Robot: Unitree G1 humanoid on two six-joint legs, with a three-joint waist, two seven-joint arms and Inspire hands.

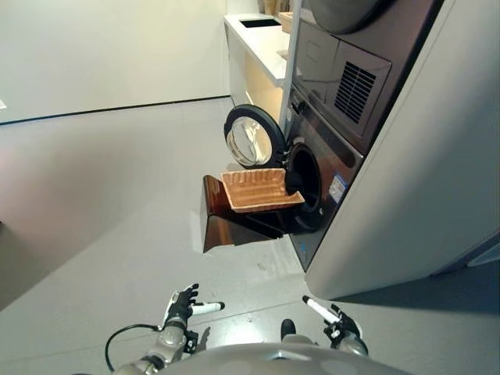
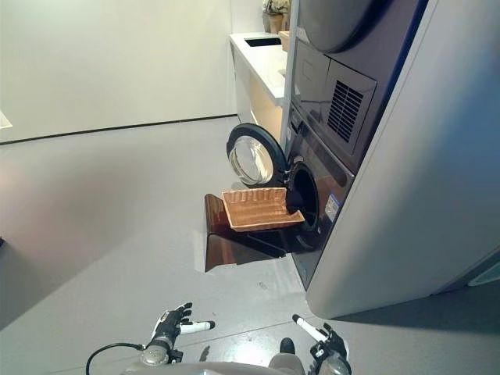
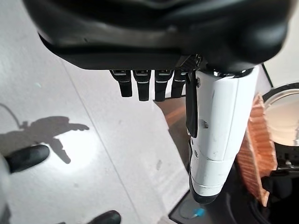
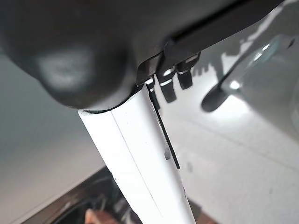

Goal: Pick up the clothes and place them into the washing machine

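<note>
Head views showed the washing machine (image 1: pixel 344 148), door open, wicker basket (image 1: pixel 259 190) at its mouth; clothes not discernible. Left hand (image 1: pixel 181 305) and right hand (image 1: pixel 337 322) hung low, fingers (image 3: pixel 140 85) extended, empty.

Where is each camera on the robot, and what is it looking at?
Left eye view: on the head, looking down at the washing machine with open door, wicker basket and both hands.
Right eye view: beside it, same scene.
Left wrist view: on the left arm, along the left hand to floor and basket.
Right wrist view: along the right hand to the floor.
The eye views and the left wrist view share the basket.
</note>
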